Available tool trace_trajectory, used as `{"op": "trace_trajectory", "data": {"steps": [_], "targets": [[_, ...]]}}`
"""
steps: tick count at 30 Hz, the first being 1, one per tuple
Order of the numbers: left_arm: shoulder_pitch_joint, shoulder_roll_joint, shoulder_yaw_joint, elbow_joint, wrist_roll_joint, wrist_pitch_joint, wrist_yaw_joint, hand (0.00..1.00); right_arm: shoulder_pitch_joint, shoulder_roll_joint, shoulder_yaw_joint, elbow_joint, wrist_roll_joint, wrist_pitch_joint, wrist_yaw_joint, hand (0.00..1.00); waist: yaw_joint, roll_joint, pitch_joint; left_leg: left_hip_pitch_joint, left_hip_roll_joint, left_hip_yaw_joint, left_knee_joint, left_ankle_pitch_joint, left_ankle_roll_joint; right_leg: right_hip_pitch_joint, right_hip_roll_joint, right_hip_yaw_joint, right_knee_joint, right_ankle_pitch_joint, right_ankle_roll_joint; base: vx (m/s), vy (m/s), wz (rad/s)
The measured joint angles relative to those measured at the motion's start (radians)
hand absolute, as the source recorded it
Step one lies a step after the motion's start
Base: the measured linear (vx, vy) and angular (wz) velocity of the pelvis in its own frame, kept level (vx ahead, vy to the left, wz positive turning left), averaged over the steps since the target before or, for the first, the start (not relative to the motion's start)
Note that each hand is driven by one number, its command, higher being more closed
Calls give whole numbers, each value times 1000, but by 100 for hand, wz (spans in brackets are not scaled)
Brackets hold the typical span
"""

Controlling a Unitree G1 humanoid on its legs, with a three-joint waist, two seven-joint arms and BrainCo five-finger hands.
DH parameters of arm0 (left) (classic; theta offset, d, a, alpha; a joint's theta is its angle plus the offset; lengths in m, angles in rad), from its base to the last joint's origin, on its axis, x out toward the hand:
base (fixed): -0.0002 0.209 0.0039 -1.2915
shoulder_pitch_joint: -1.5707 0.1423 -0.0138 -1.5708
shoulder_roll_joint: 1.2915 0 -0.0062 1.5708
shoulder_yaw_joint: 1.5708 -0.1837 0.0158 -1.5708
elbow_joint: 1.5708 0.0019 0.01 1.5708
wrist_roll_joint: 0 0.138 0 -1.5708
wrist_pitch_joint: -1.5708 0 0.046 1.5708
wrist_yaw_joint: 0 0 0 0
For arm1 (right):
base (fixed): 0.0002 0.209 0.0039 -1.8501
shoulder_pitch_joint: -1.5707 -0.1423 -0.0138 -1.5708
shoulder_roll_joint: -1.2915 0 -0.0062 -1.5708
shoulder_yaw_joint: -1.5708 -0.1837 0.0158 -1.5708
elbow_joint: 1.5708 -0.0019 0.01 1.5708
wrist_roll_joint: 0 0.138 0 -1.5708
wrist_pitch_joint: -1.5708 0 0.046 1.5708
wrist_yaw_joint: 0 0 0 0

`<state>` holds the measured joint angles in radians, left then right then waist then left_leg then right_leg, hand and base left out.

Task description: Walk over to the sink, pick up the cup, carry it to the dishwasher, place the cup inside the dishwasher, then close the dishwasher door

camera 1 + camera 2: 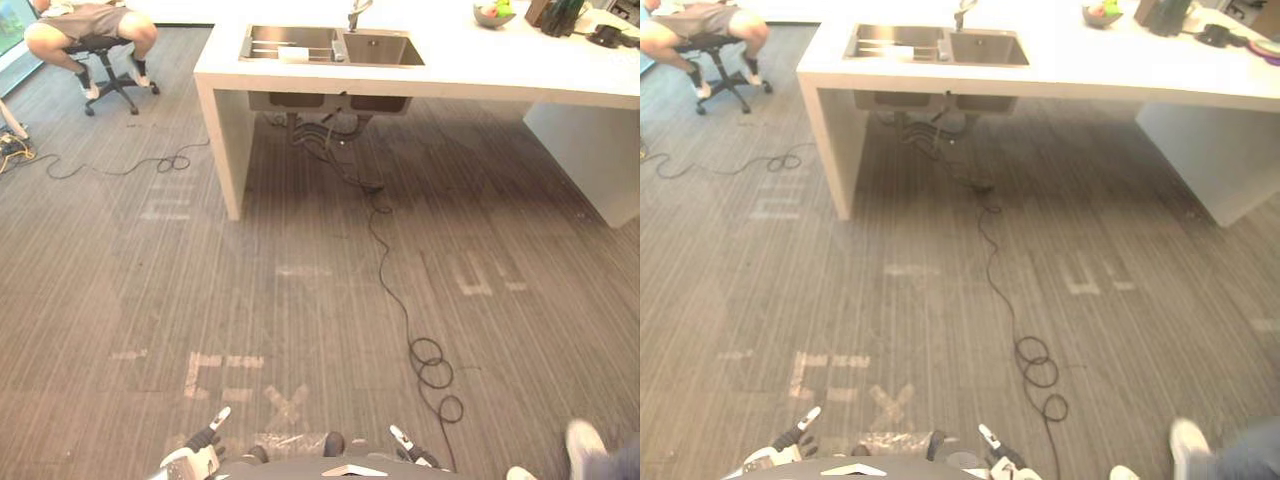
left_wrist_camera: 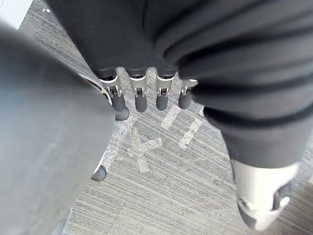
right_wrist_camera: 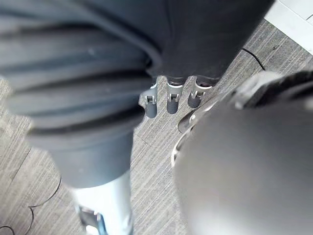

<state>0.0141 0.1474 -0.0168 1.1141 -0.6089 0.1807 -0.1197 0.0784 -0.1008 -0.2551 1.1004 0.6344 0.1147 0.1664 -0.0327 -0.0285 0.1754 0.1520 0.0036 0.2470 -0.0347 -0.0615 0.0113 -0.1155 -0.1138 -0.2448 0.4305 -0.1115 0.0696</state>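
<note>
Cup location: cannot tell from this far out; best guess is the sink (image 1: pixel 338 45) at the left end of the white desk (image 1: pixel 470 82), well apart from the robot across open floor (image 1: pixel 300 300). Sink has two basins; left basin carries a wire rack (image 1: pixel 285 45) with a pale item (image 1: pixel 294 53) on it, too small to say whether that is the cup; right basin looks empty; tap (image 1: pixel 356 12) stands behind the divider.

Left hand (image 2: pixel 140 95) released, fingers straight and pointing down at the floor, nothing in it; right hand (image 3: pixel 173 100) same, relaxed and empty. Both hang low at the robot's sides; I read that as walking posture, no reason to raise them until the desk edge is close.

Step in hand, my judgement: the walk to the sink; task barely started; pick, carry, dishwasher load and door all left.

Other container: bowl (image 1: pixel 493 15) further right on the desk holds green and red pieces, probably fruit; dark items (image 1: pixel 560 15) near it, not task-relevant.

Person (image 1: pixel 90 22) seated on an office chair (image 1: pixel 105 60) far left; another person's shoe (image 1: pixel 585 438) just beside the robot on the right; approach line should run between them.
</note>
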Motion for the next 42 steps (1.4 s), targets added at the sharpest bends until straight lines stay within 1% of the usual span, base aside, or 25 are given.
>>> {"op": "trace_trajectory", "data": {"steps": [1, 2, 5, 9, 12, 13, 14, 16, 18, 20, 22, 25, 26, 28, 29, 30, 31, 33, 35, 36, 38, 39, 40, 41, 42], "targets": [[-6, 3, -11, 5, -14, -6, -5, 0, -2, -1, 1, -9, 5, -2, 0, 0, -1, -2, 7, -1, -4, 0, 9, -6, 5, -43, -20, -1, 89, 3, -4, -133, 87, -6], [-21, 12, -32, 5, -64, -39, -31, 0, -5, 1, -1, -25, 34, -3, -2, 0, -8, -17, 37, 22, -19, -4, 34, -25, 21, -154, -79, 4, 324, 60, -48, -121, 68, 2], [-21, 9, -34, -3, -119, -88, -37, 0, 0, 9, -3, -24, 64, -10, -3, 0, -24, -9, 59, 55, -10, -15, 57, -50, 30, -200, -90, 9, 391, -12, -20, -126, 39, 9], [-66, -72, -61, -123, -137, -165, -36, 0, 38, 33, -23, -36, 64, -26, -18, 0, -42, -9, 65, 67, 42, -61, 100, -103, -7, -197, -20, 8, 100, -12, -15, -208, -54, 32], [-103, -120, -78, -184, -124, -195, -13, 0, 80, 69, -61, -44, 74, -18, -45, 0, -50, -45, 78, 104, 46, -84, 127, -167, -59, -134, -5, 25, -186, 77, 7, -62, -172, 26], [-104, -129, -87, -194, -124, -198, -8, 0, 99, 92, -90, -43, 77, -11, -44, 0, -56, -57, 84, 139, 55, -91, 138, -196, -82, -102, -3, 18, -194, 208, -9, 222, -237, 32], [-99, -133, -97, -194, -125, -198, -2, 0, 106, 90, -105, -47, 77, -11, -42, 0, -61, -39, 90, 148, 68, -90, 143, -204, -92, -108, 8, 7, -158, 191, -49, 378, -239, 19], [-113, -136, -116, -222, -122, -196, 8, 0, 112, 75, -129, -67, 77, -11, -43, 0, -74, 12, 107, 145, 125, -81, 188, -245, -125, -153, 28, -20, -5, 62, -86, 385, -197, 18], [-112, -140, -116, -232, -110, -195, 15, 0, 114, 75, -129, -73, 82, -6, -43, 0, -77, 16, 105, 147, 142, -76, 207, -263, -129, -186, 17, -40, 107, -32, -102, 335, -184, 31], [-105, -157, -111, -235, -105, -201, 36, 0, 116, 74, -131, -73, 86, -1, -44, 0, -76, 19, 99, 147, 151, -72, 229, -304, -80, -223, 2, -46, 223, -132, -109, 321, -158, 22], [-84, -170, -113, -236, -105, -216, 51, 0, 118, 67, -162, -74, 84, -3, -42, 0, -82, 54, 78, 132, 178, -92, 265, -332, -108, -240, 9, -69, 274, -195, -124, 296, -89, 21], [-45, -175, -118, -273, -104, -251, 50, 0, 112, 53, -170, -53, 81, -19, -29, 0, -82, 70, 66, -80, 208, -174, 711, -229, -165, -182, 3, -89, 263, -243, -121, 375, -101, 28], [-21, -173, -130, -310, -94, -268, 49, 0, 112, 39, -162, -39, 80, -45, -11, 0, -83, 95, 64, -193, 237, -187, 941, -129, -127, -124, 14, -104, 226, -262, -135, 408, -46, 34], [20, -163, -145, -429, -74, -283, 47, 0, 84, 2, -110, -28, 79, -85, 6, 0, -73, 120, 85, -377, 224, -183, 1289, -140, -45, 31, 42, -117, 143, -285, -171, 473, -33, 38], [28, -158, -144, -477, -74, -286, 49, 0, 68, -5, -99, -29, 87, -96, 7, 0, -67, 119, 88, -441, 192, -169, 1320, -150, -31, 85, 42, -121, 110, -292, -172, 350, -11, 21], [32, -153, -146, -510, -74, -292, 51, 0, 54, -9, -92, -31, 99, -99, 7, 0, -54, 117, 89, -479, 171, -152, 1311, -154, -27, 114, 38, -121, 88, -294, -170, 317, -4, -25], [39, -138, -158, -581, -74, -313, 53, 0, 28, -21, -72, -37, 121, -102, 7, 0, -17, 107, 89, -529, 137, -83, 1204, -154, -25, 155, 25, -105, 49, -286, -155, 304, -1, -48], [41, -112, -178, -664, -73, -335, 63, 0, -10, -25, -43, -86, 126, -96, 6, 0, 12, 95, 92, -555, 112, 20, 969, -151, -18, 207, 15, -82, -17, -270, -125, 393, 37, -53], [50, -107, -178, -801, -71, -361, 98, 0, -27, -29, 30, -201, 126, -86, -2, 0, 27, 81, 98, -555, 68, 114, 614, -100, -1, 293, 5, -57, -90, -265, -109, 168, 103, -44], [48, -108, -179, -872, -56, -380, 119, 0, -44, -34, 46, -218, 127, -83, -5, 0, 39, 74, 96, -530, 17, 106, 327, 1, -32, 338, -5, -27, -123, -269, -80, 124, 109, -44], [33, -108, -177, -906, -24, -415, 139, 0, -43, -53, 33, -202, 138, -61, -13, 0, 55, 104, 91, -480, 9, 82, 112, 60, -63, 425, 30, 30, -177, -277, -35, 337, 194, -47], [15, -99, -165, -903, -14, -434, 141, 0, -45, -47, 11, -173, 151, -42, -19, 0, 59, 107, 89, -461, 11, 76, 114, 158, 7, 472, 37, 54, -185, -297, -23, 614, 270, -23], [-14, -89, -134, -905, -14, -442, 146, 0, -45, -36, -31, -135, 152, -10, -25, 0, 59, 85, 89, -466, 2, 82, 162, 220, 82, 489, 20, 79, -179, -286, -35, 556, 219, -5], [-27, -86, -117, -912, -11, -454, 152, 0, -44, -32, -58, -119, 144, 8, -25, 0, 62, 82, 88, -475, 0, 76, 193, 231, 105, 487, 21, 98, -179, -274, -39, 570, 225, 13], [-46, -83, -72, -952, -4, -470, 163, 0, -42, -25, -107, -87, 130, 40, -26, 0, 62, 68, 88, -510, -13, 60, 288, 175, 133, 479, 18, 121, -178, -251, -52, 551, 214, 22]]}}
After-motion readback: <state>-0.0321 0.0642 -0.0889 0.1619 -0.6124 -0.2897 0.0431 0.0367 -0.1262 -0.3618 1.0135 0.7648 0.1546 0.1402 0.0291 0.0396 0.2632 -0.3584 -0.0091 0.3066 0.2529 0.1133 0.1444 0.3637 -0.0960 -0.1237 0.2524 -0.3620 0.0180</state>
